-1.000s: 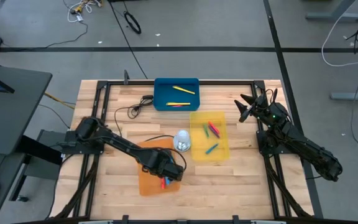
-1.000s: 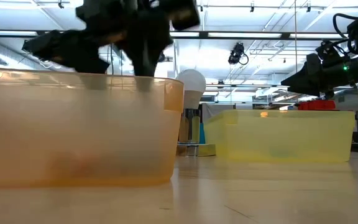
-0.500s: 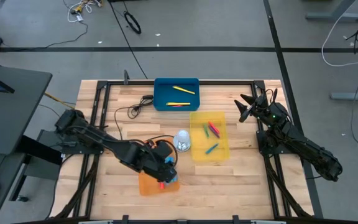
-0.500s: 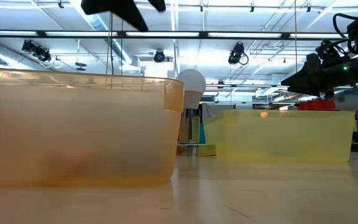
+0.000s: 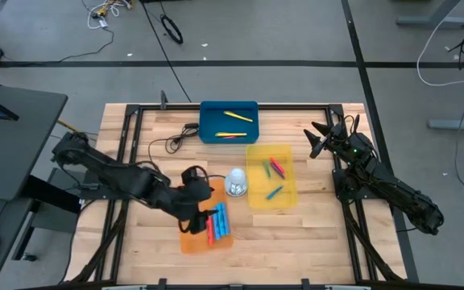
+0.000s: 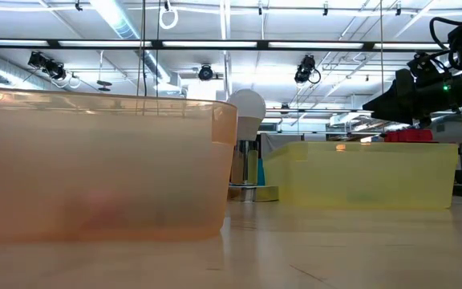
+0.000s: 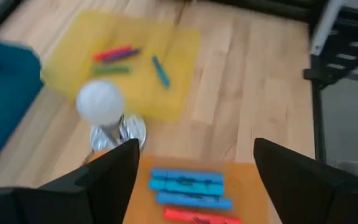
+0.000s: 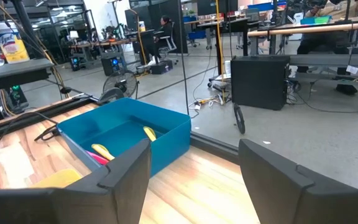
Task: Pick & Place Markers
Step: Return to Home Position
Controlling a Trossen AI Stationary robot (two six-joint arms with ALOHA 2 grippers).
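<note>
Markers (image 5: 216,222), short thin sticks of light blue and red plastic, lie side by side inside the flat orange plastic tray (image 5: 190,239). In the high view the left gripper (image 5: 200,197) has risen but is still over this tray. A second ago it covered the sticks, and now it hangs at the tray's back edge, so they show for the most part. More markers lie in the flat yellow tray (image 5: 287,198) just beside the orange tray, and yellow ones in the blue tray (image 5: 213,129) further behind. A white ball on a shiny metal foot (image 5: 236,182) stands between the orange tray and the yellow one. The right gripper (image 5: 319,138) waits well apart from the orange tray, beyond the yellow one, and has not moved.

In the low view the dark shape that stood above the orange tray's wall (image 6: 95,160) is gone, and only ceiling lights show there. Through the wall I can see only a faint pink smudge.

In the left wrist view the left gripper (image 7: 194,158) has its two fingers spread wide with nothing between them. Past them lie the blue markers (image 7: 188,186) and a red one (image 7: 194,216) on the orange floor.

In the right wrist view the right gripper (image 8: 192,152) is also wide apart and empty, and it faces the blue tray (image 8: 129,134).

I judge that the last marker is delivered and the left arm is going back to rest. No marker lies loose on the table, so the sorting looks finished.
</note>
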